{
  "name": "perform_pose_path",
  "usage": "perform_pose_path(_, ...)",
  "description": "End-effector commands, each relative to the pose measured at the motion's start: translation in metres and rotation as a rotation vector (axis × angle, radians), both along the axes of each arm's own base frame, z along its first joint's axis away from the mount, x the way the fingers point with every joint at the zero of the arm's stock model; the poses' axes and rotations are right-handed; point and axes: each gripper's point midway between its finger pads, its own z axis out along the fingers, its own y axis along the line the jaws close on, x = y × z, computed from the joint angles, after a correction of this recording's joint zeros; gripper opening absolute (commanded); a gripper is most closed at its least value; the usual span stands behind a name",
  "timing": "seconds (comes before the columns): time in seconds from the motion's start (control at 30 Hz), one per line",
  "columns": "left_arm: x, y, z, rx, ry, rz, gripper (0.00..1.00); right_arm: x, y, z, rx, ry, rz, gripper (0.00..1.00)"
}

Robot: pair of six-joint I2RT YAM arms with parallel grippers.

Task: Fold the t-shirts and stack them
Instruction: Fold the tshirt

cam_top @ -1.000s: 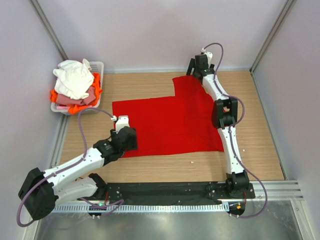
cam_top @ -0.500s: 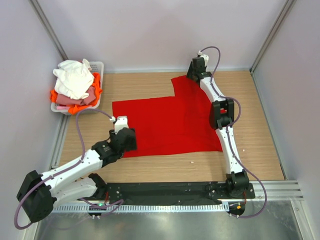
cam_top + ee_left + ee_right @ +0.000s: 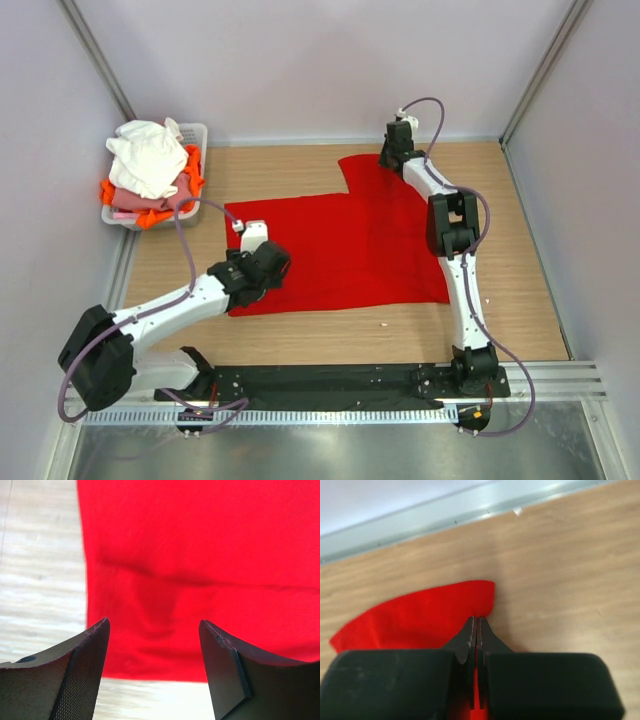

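A large red t-shirt (image 3: 350, 240) lies spread flat on the wooden table. My left gripper (image 3: 268, 268) hovers over its near-left corner. In the left wrist view the left gripper (image 3: 153, 621) is open, with the red t-shirt (image 3: 200, 555) and its hem edge showing between the fingers. My right gripper (image 3: 392, 160) is at the far sleeve. In the right wrist view the right gripper (image 3: 476, 619) is shut on the edge of the red t-shirt (image 3: 420, 615), with red cloth pinched between the jaws. White (image 3: 148, 158), pink (image 3: 140, 200) and orange (image 3: 190, 172) t-shirts lie heaped in a basket.
The white slotted basket (image 3: 196, 130) stands at the far left corner against the wall. Pale walls close in the table on three sides, and a metal rail (image 3: 470, 510) runs along the far edge. A small speck (image 3: 384, 324) lies near the shirt's front hem.
My right gripper has gone from open to shut on the far sleeve edge. My left gripper is still over the shirt's near-left corner, and that corner has shifted slightly.
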Motion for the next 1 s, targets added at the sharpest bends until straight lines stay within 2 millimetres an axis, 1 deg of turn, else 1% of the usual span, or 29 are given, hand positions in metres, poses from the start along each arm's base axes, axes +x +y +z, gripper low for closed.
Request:
perform_pose_path(0.0,0.039,-0.007,0.045,-0.066,-0.109,0.095,0.74,-0.001,-0.010,0.095,0.007,-0.193,-0.027,0.01)
perform_pose_path(0.03,0.052,-0.010,0.060,-0.098,-0.134,0.100,0.74,-0.004,-0.010,0.119,0.019,-0.241,-0.033,0.01)
perform_pose_path(0.07,0.066,0.001,0.068,-0.101,-0.150,0.134,0.75,-0.011,-0.011,0.109,0.014,-0.220,-0.034,0.02)
perform_pose_path(0.1,0.081,-0.002,0.076,-0.138,-0.153,0.139,0.75,-0.012,-0.013,0.110,0.016,-0.224,-0.039,0.01)
perform_pose_path(0.13,0.091,0.003,0.082,-0.154,-0.156,0.160,0.75,-0.014,-0.014,0.110,0.016,-0.218,-0.040,0.02)
perform_pose_path(0.17,0.106,0.022,0.084,-0.157,-0.159,0.214,0.74,-0.015,-0.015,0.112,0.015,-0.217,-0.043,0.01)
perform_pose_path(0.2,0.116,0.027,0.085,-0.168,-0.157,0.231,0.74,-0.015,-0.017,0.110,0.010,-0.210,-0.052,0.02)
perform_pose_path(0.23,0.132,0.025,0.083,-0.193,-0.140,0.231,0.72,-0.016,-0.019,0.109,0.003,-0.201,-0.063,0.01)
perform_pose_path(0.27,0.145,0.042,0.081,-0.208,-0.135,0.278,0.71,-0.017,-0.023,0.115,0.000,-0.208,-0.074,0.01)
perform_pose_path(0.3,0.154,0.046,0.080,-0.229,-0.130,0.300,0.70,-0.018,-0.027,0.116,-0.005,-0.208,-0.094,0.02)
perform_pose_path(0.33,0.164,0.046,0.060,-0.232,-0.079,0.312,0.69,-0.020,-0.036,0.113,-0.012,-0.199,-0.120,0.02)
perform_pose_path(0.37,0.180,0.053,0.068,-0.248,-0.109,0.337,0.69,-0.022,-0.040,0.120,-0.002,-0.210,-0.136,0.01)
perform_pose_path(0.4,0.188,0.055,0.063,-0.245,-0.105,0.345,0.69,-0.023,-0.046,0.120,-0.001,-0.211,-0.161,0.02)
perform_pose_path(0.43,0.196,0.059,0.047,-0.207,-0.079,0.364,0.70,-0.026,-0.060,0.116,-0.006,-0.200,-0.194,0.02)
perform_pose_path(0.47,0.214,0.059,0.057,-0.207,-0.107,0.371,0.70,-0.027,-0.065,0.113,0.002,-0.195,-0.212,0.02)
perform_pose_path(0.5,0.220,0.062,0.052,-0.188,-0.096,0.379,0.70,-0.029,-0.073,0.116,0.004,-0.192,-0.231,0.02)
perform_pose_path(0.53,0.229,0.063,0.031,-0.163,-0.053,0.390,0.69,-0.031,-0.080,0.110,0.003,-0.180,-0.246,0.01)
perform_pose_path(0.57,0.242,0.064,0.037,-0.167,-0.059,0.396,0.69,-0.032,-0.089,0.109,0.008,-0.176,-0.263,0.01)
perform_pose_path(0.6,0.248,0.065,0.035,-0.161,-0.052,0.401,0.69,-0.033,-0.094,0.112,0.013,-0.180,-0.270,0.02)
perform_pose_path(0.63,0.253,0.065,0.027,-0.149,-0.036,0.405,0.68,-0.036,-0.099,0.108,0.012,-0.175,-0.278,0.02)
perform_pose_path(0.67,0.258,0.068,0.013,-0.130,-0.009,0.414,0.68,-0.037,-0.105,0.108,0.013,-0.175,-0.290,0.02)
perform_pose_path(0.7,0.269,0.068,0.017,-0.135,-0.025,0.416,0.68,-0.038,-0.108,0.113,0.025,-0.190,-0.293,0.01)
perform_pose_path(0.73,0.274,0.069,0.015,-0.129,-0.026,0.416,0.68,-0.040,-0.109,0.109,0.027,-0.183,-0.295,0.01)
perform_pose_path(0.77,0.277,0.073,0.004,-0.116,-0.001,0.426,0.68,-0.041,-0.111,0.110,0.025,-0.184,-0.298,0.02)
perform_pose_path(0.8,0.286,0.074,0.011,-0.127,-0.021,0.431,0.68,-0.043,-0.116,0.110,0.015,-0.181,-0.308,0.02)
perform_pose_path(0.83,0.290,0.075,0.011,-0.132,-0.024,0.435,0.68,-0.045,-0.119,0.109,0.006,-0.176,-0.323,0.01)
perform_pose_path(0.87,0.293,0.080,0.003,-0.127,-0.007,0.441,0.68,-0.047,-0.124,0.109,-0.003,-0.174,-0.341,0.02)
perform_pose_path(0.9,0.303,0.079,0.012,-0.143,-0.027,0.441,0.68,-0.048,-0.130,0.112,-0.003,-0.182,-0.354,0.01)
perform_pose_path(0.97,0.307,0.082,0.008,-0.133,-0.010,0.440,0.69,-0.051,-0.134,0.113,0.001,-0.184,-0.362,0.01)
